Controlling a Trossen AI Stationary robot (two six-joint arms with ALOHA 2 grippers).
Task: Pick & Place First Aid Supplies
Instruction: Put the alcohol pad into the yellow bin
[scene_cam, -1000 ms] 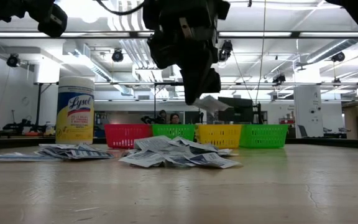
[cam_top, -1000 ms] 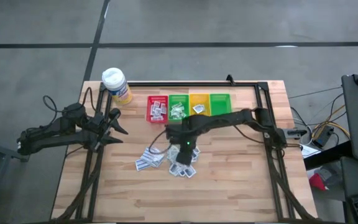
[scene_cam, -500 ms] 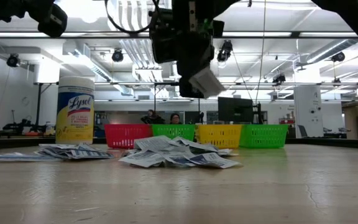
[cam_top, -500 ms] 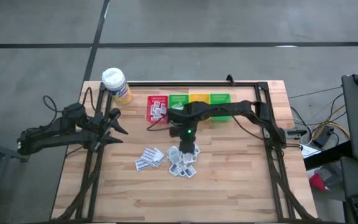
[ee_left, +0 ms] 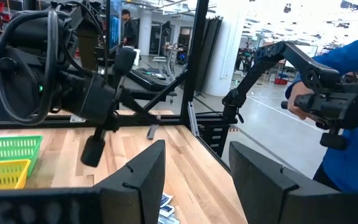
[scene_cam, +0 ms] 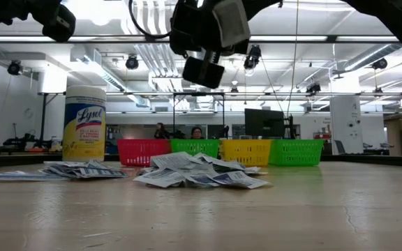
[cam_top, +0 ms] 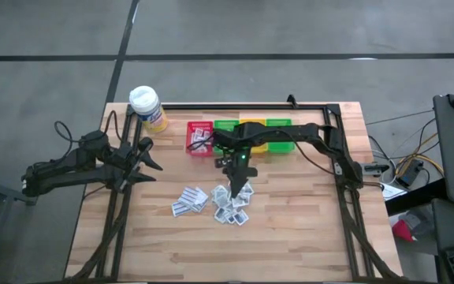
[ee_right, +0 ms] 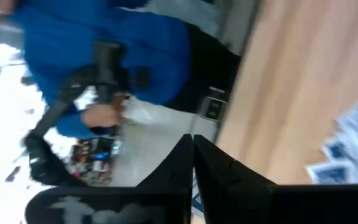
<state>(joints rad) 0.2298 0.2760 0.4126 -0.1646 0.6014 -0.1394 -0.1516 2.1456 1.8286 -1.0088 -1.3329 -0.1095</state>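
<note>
The first aid supplies, small white printed sachets, lie in a pile (cam_top: 228, 205) (scene_cam: 197, 172) at mid-table, with a smaller heap (cam_top: 189, 199) to its left. My right gripper (cam_top: 234, 172) hangs high over the pile's far side, between it and the bins. It points nearly level toward the near edge and is shut on one white sachet (scene_cam: 230, 22). My left gripper (cam_top: 150, 162) (ee_left: 194, 180) waits open at the table's left with nothing between its fingers. My right gripper pinches the sachet between its two shut fingers; a sliver of printed white (ee_right: 194, 198) shows in the slit between them. The fingers lie nearly level, pointing toward the table's near side. The sachet is lifted well clear of the table and the pile.
At the back stand a red bin (cam_top: 200, 138) with sachets in it, a green bin (cam_top: 225, 128), a yellow bin (cam_top: 252, 123) and another green one (cam_top: 279, 126). A white-capped yellow bottle (cam_top: 146, 106) stands far left. A person in blue (ee_left: 353, 93) is beyond the table.
My right gripper has risen almost straight up from just above the pile. It has swung up from pointing down to nearly level and rolled. It stays shut on the sachet, which now sits much higher.
</note>
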